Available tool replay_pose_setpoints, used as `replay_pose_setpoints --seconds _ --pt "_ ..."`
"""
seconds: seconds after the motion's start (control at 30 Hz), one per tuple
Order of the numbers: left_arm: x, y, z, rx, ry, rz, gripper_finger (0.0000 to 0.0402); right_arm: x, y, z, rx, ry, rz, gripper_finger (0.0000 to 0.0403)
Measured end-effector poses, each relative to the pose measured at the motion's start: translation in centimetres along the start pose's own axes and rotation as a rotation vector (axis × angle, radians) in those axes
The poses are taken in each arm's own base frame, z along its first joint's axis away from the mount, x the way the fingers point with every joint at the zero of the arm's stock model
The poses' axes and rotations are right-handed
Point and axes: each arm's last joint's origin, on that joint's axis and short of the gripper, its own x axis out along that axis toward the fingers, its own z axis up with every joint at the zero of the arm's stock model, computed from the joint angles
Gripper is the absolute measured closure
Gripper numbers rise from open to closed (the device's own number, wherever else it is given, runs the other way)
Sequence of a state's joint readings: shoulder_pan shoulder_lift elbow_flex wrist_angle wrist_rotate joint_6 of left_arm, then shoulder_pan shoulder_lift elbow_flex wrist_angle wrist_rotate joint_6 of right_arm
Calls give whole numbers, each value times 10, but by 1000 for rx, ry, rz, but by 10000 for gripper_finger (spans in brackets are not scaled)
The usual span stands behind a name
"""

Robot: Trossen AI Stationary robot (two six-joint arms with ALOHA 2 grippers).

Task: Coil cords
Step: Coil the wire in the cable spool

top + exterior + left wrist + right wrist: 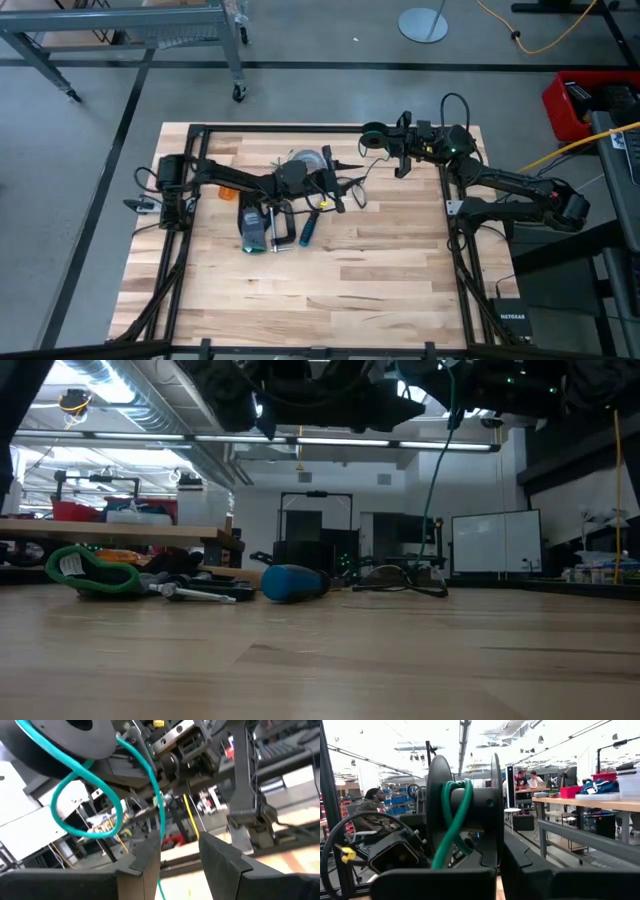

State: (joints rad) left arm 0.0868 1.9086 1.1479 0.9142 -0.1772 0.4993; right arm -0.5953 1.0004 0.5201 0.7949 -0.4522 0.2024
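Floor is grey concrete with dark tape lines. Metal cart on casters stands beyond the table's far left corner; round grey base and a yellow cable lie further right. Red box off the right edge. Low view: open workshop, ceiling light strips, whiteboard, dark doorway, cluttered bench at left. People sit at desks (seen from the right wrist).

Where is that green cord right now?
The green cord is wound on a black spool held up by the right hand near the table's far edge, its loose end trailing down beside the left hand.
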Motion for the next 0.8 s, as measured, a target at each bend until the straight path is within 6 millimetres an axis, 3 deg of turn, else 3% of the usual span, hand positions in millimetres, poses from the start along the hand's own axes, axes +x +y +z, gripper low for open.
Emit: replay_pose_setpoints --seconds 0.4,0.8 --pt "47 -13 -16 14 3 87 277 1 0 0 -3 -6 12 401" --pt "56 -7 -20 -13 -7 106 277 1 0 0 -5 -9 13 401"
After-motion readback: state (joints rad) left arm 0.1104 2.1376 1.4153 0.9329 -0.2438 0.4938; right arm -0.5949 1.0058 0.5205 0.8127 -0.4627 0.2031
